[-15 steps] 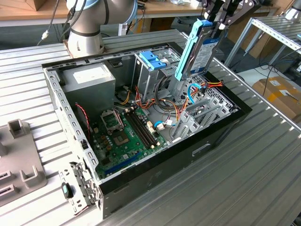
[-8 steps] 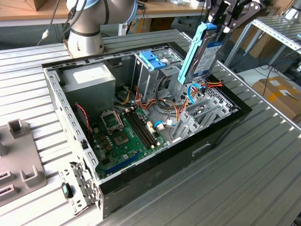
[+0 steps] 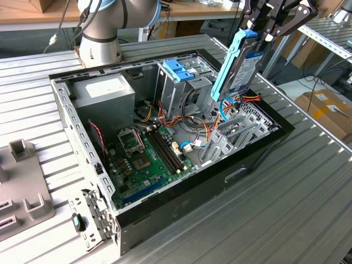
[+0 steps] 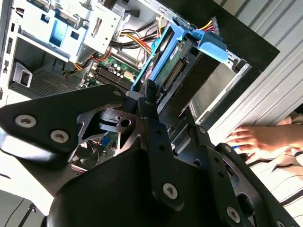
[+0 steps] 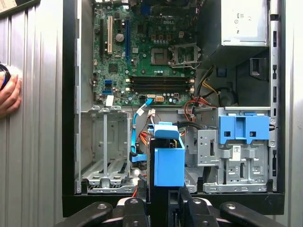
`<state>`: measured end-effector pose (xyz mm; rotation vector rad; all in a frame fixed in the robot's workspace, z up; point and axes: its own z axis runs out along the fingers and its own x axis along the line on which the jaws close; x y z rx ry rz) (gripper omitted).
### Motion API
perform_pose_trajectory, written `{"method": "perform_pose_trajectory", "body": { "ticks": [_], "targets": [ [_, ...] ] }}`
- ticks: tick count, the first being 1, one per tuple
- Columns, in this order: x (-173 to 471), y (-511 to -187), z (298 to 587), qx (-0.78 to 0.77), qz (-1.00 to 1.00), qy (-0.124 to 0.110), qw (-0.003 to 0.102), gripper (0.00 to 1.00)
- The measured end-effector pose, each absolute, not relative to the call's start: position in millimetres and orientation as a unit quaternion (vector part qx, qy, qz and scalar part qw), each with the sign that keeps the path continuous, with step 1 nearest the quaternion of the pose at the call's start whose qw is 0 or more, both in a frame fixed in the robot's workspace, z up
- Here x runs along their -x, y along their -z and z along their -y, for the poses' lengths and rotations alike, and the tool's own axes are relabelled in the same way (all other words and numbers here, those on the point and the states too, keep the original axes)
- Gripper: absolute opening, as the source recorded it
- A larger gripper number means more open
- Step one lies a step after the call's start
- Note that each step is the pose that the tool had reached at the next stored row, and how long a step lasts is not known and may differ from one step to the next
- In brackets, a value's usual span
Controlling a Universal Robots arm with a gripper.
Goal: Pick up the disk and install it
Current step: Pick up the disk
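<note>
My gripper (image 3: 259,34) is shut on the disk (image 3: 242,65), a silver-grey drive with a blue-and-white label in light-blue carrier rails. The disk hangs on edge, nearly upright, above the open computer case (image 3: 258,157) at the exterior view's right. Its lower end sits just over the cables and the metal drive bay (image 3: 237,133). In the second wrist view the disk (image 4: 169,64) reaches out from between the black fingers (image 4: 150,106). In the first wrist view I see the disk (image 5: 168,160) end-on, beside the empty bay (image 5: 105,156).
Inside the case are a green motherboard (image 3: 144,159), a grey power-supply box (image 3: 104,93) and a tall metal cage topped by a blue bracket (image 3: 177,69). A person's hand (image 4: 258,141) rests on the ribbed table beside the case. Grey fixtures (image 3: 22,187) lie at the exterior view's left.
</note>
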<state>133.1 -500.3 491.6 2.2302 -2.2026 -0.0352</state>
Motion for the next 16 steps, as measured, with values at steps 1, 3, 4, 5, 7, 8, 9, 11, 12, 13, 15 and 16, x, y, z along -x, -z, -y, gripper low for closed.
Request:
{"method": "perform_pose_trajectory", "body": {
  "ticks": [1, 3, 4, 5, 7, 8, 9, 11, 12, 13, 15, 16],
  "targets": [
    [-133.2, -491.6, 500.5, -0.711, 0.703, 0.011, 0.003, 0.35],
    [-133.2, -491.6, 500.5, -0.711, 0.703, 0.011, 0.003, 0.35],
    [-133.1, -491.6, 500.6, -0.711, 0.703, 0.011, 0.003, 0.35],
    [-133.1, -491.6, 500.6, -0.711, 0.703, 0.011, 0.003, 0.35],
    [-133.2, -491.6, 500.6, -0.711, 0.703, 0.011, 0.003, 0.35],
    [-133.2, -491.6, 500.6, -0.711, 0.703, 0.011, 0.003, 0.35],
    [-133.1, -491.6, 500.7, -0.711, 0.703, 0.011, 0.003, 0.35],
    [-133.2, -491.6, 501.3, -0.711, 0.703, 0.011, 0.003, 0.35],
    [-133.1, -491.6, 501.9, -0.711, 0.703, 0.011, 0.003, 0.35],
    [-133.2, -491.6, 502.6, -0.711, 0.703, 0.011, 0.003, 0.35],
    [-133.2, -491.6, 505.5, -0.711, 0.703, 0.011, 0.003, 0.35],
    [-133.2, -491.5, 507.7, -0.711, 0.703, 0.011, 0.003, 0.35]
  ]
}}
